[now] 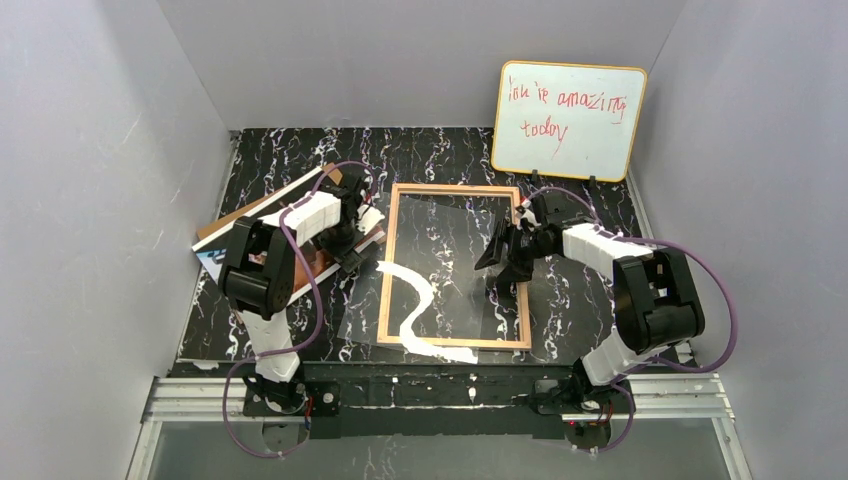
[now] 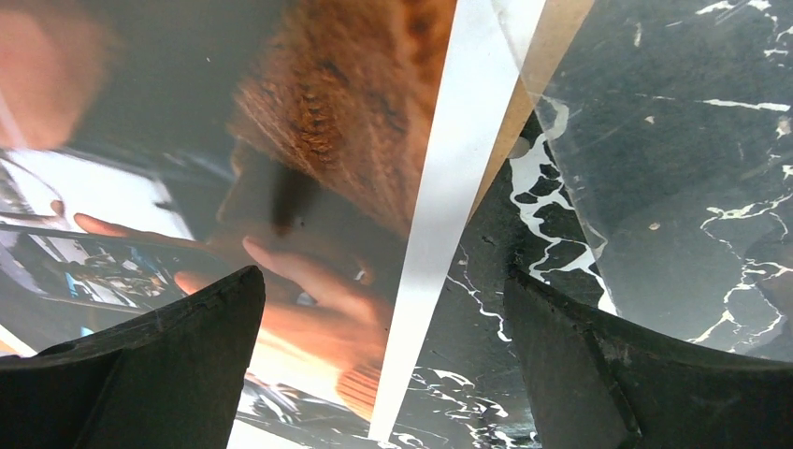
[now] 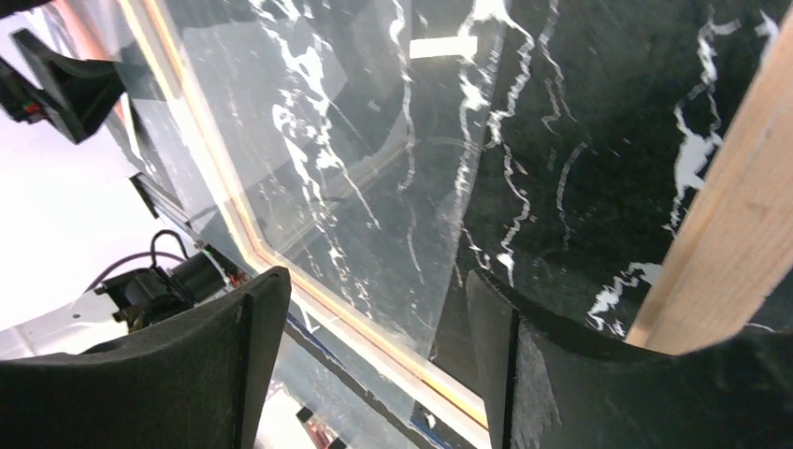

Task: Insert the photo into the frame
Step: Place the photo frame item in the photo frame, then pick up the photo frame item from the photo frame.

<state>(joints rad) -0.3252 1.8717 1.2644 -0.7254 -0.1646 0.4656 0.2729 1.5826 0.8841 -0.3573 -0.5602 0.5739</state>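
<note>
Black marbled table [image 1: 580, 180] bears the tan-wood frame [image 1: 385, 270], flat at centre. The photo [image 2: 309, 140] lies just left of it, beneath the left gripper [image 2: 382, 276], jaws spread, empty. The right gripper [image 3: 379, 276], jaws likewise parted and empty, hovers over the frame's right side.

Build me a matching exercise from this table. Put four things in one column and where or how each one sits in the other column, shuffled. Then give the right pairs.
Things:
1. photo
2. frame
3. whiteboard
4. right end effector

Place or state:
A. propped upright at the back right
B. lying flat in the middle
C. at the left, partly under the left arm
D. open, over the frame

Pairs: 1-C, 2-B, 3-A, 4-D
</note>
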